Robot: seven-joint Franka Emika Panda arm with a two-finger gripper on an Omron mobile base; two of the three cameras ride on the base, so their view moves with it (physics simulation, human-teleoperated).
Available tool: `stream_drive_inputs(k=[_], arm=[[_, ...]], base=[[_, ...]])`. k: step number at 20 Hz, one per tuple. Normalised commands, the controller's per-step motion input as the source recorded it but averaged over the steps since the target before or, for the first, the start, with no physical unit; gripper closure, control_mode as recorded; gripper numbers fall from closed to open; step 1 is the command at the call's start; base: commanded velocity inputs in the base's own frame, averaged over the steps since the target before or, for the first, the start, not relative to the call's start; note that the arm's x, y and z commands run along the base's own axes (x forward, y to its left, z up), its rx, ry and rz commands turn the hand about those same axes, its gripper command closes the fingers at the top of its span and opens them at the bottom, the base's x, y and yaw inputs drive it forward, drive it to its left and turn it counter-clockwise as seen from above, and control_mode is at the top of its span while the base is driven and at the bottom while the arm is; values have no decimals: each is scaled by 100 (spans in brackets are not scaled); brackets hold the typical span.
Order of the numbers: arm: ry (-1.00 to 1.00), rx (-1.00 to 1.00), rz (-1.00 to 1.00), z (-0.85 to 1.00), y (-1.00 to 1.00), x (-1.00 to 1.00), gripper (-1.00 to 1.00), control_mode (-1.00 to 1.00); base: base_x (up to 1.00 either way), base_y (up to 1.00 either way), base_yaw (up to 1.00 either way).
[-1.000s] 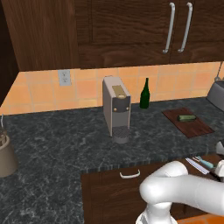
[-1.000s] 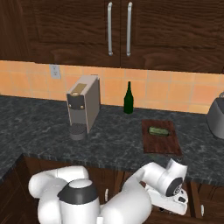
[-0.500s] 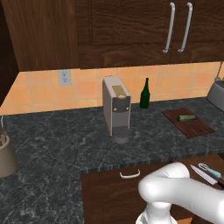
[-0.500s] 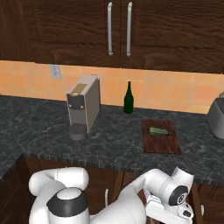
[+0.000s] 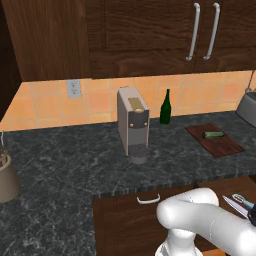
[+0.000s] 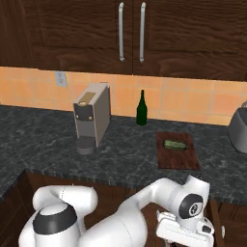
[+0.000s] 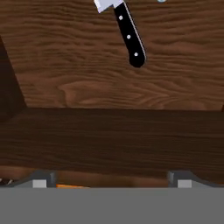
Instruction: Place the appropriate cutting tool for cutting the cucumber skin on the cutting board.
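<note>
The cutting tool (image 5: 243, 201), with its teal handle, lies in the open drawer at the lower right beside a grey knife blade (image 5: 231, 204); a sliver of light blue shows at the hand view's top edge. The dark green cucumber (image 5: 213, 134) (image 6: 174, 144) rests on the reddish-brown cutting board (image 5: 224, 146) (image 6: 177, 157) on the counter. My gripper (image 7: 109, 181) is open, its fingertips (image 7: 39, 183) wide apart with nothing between them. It points down into the wooden drawer, where a black-handled knife (image 7: 130, 37) lies ahead of it.
A coffee machine (image 5: 132, 125) (image 6: 90, 117) and a green glass bottle (image 5: 165, 107) (image 6: 141, 108) stand at the back of the counter. A metal appliance (image 6: 239, 129) sits far right, a jar (image 5: 7, 176) far left. The drawer's dark front wall crosses the hand view.
My hand has drawn back toward my base, the drawer has come further open with it, and the arm covers more of the drawer's utensils. Nothing on the counter has moved.
</note>
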Motion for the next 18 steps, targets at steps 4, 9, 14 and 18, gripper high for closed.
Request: stream_drive_inputs(k=[4, 9, 14, 18], arm=[[-6, 0, 24, 10, -3, 90, -100, -100], [-15, 0, 23, -28, -7, 26, -100, -100], [-15, 0, 14, -37, -7, 39, -100, -100], [-16, 0, 11, -49, 0, 45, -100, -100]], base=[[0, 0, 0], [0, 0, 0], [0, 0, 0], [0, 0, 0]])
